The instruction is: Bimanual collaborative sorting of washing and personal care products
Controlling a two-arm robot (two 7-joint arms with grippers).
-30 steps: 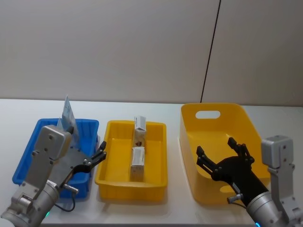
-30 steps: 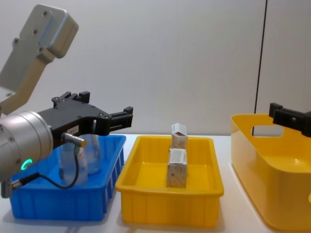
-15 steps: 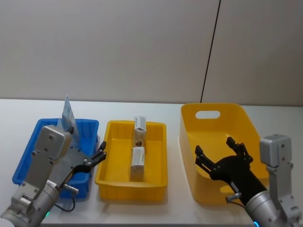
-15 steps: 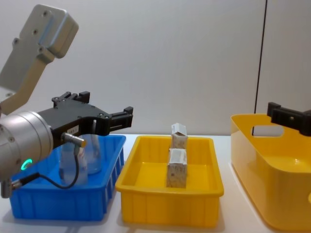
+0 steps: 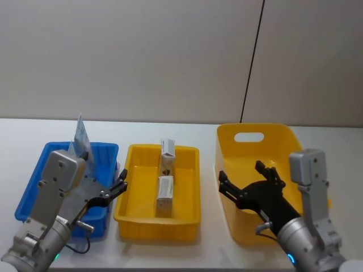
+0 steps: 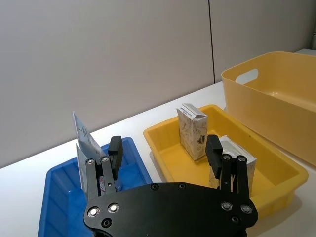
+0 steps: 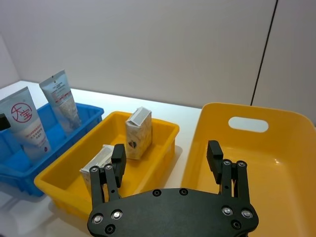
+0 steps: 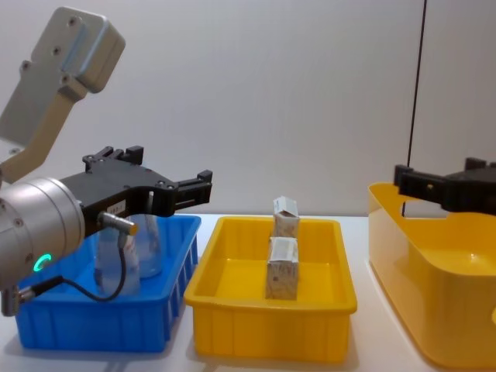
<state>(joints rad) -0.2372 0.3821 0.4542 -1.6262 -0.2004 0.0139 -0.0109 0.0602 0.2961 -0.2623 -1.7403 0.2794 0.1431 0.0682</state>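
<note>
Left gripper [image 5: 121, 181]: held level over the blue crate's [image 5: 105, 148] right wall, pointing toward 2 o'clock in the head view. The grey forearm rises steeply behind it in the chest view. Fingers spread, nothing between them.

Right gripper [image 5: 243, 173]: reaching over the left half of the yellow tub [image 5: 283, 133], pointing toward 10 o'clock in the head view. Fingers spread, empty. In the chest view it sits level with the tub's rim.

Squeeze tubes: two, upright in the blue crate at 8 o'clock on the table. The right wrist view shows both, the near tube [image 7: 24, 126] with its red logo and the far tube [image 7: 61, 98]. In the head view the left arm covers all but the upper part of one and a top corner of the other.

Cartons: two, upright in the yellow tray [image 5: 187, 153] at 6 o'clock, between crate and tub. The far carton [image 5: 167, 154] stands at 12 o'clock from the near carton [image 5: 164, 195]. The head view shows them just apart; the chest view overlaps them in one line.
</note>
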